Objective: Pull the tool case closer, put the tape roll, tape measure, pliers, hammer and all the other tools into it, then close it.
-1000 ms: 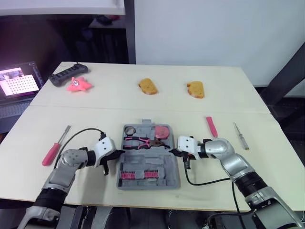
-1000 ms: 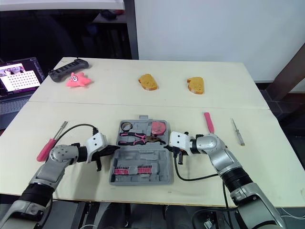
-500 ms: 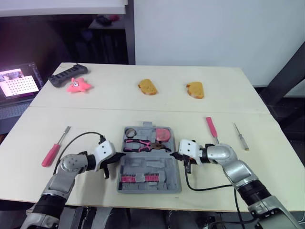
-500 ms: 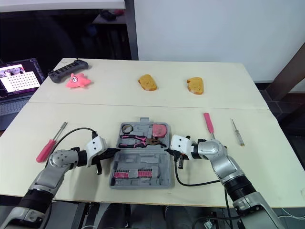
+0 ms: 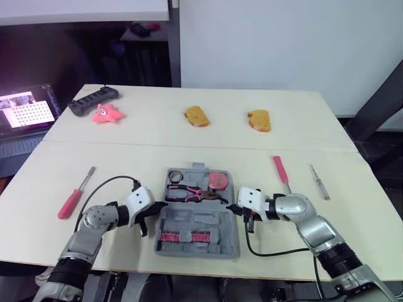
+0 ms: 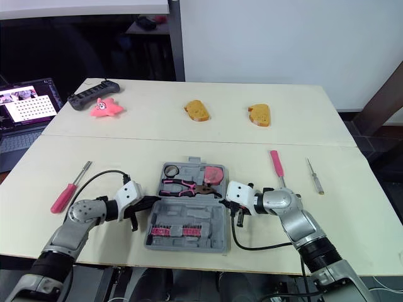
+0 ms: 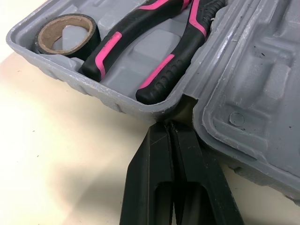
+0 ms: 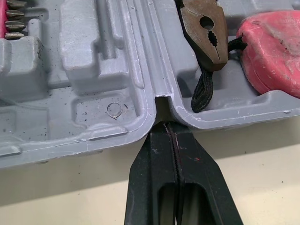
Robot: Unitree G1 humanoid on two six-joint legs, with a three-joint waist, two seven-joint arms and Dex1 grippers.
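Note:
The grey tool case (image 5: 195, 220) lies open near the table's front edge. Its far half holds a black tape roll (image 5: 174, 174), pink-handled pliers (image 5: 192, 192) and a pink tape measure (image 5: 218, 179). The near half holds a row of bits (image 5: 184, 237). My left gripper (image 5: 161, 205) is shut, its tips pressed into the hinge notch on the case's left side (image 7: 168, 125). My right gripper (image 5: 230, 207) is shut too, with its tips in the right hinge notch (image 8: 165, 126). On the table lie a red screwdriver (image 5: 70, 202) at the left, and a pink-handled tool (image 5: 280, 170) and a thin screwdriver (image 5: 318, 180) at the right.
Two bread pieces (image 5: 196, 116) (image 5: 259, 119) sit on the far half of the table. A pink star toy (image 5: 107, 113) and a black controller (image 5: 93, 100) lie at the far left corner. A laptop (image 5: 25, 110) stands beyond the left edge.
The case has slid a little toward the table's front edge, both shut grippers staying at its hinge notches. The camera has shifted slightly.

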